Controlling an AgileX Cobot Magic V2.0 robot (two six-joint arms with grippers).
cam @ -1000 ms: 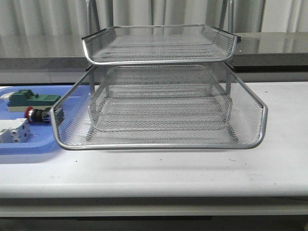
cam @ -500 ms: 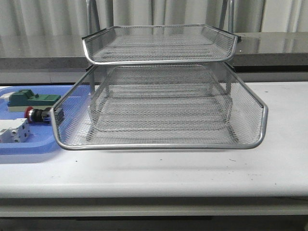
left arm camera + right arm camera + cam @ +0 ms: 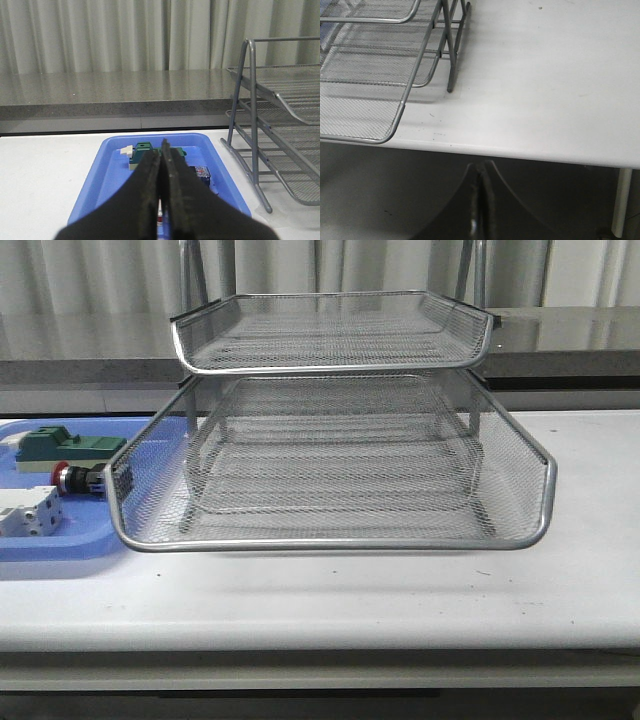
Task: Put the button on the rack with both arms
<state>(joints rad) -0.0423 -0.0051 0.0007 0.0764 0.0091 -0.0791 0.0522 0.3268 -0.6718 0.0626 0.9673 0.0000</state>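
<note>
One button [image 3: 72, 478] is being held in the blue tray [image 3: 60, 545], just beside one rack [image 3: 330, 465] on the worktop [image 3: 400, 590]. Both pincers are being kept pressed together, empty: left pincer [image 3: 161, 170] over the tray, right pincer [image 3: 481, 192] off the worktop's edge.

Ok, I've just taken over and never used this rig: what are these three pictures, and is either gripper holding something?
It is a two-armed robot at a white table. One picture looks forward over the table; the other two come from cameras on each wrist. A silver wire-mesh rack stands in the middle. On the robot's left, a blue tray holds the red-headed button, a green block and a white terminal block. The left gripper is shut, above the tray, holding nothing. The right gripper is shut and empty, off the table's edge.
</note>
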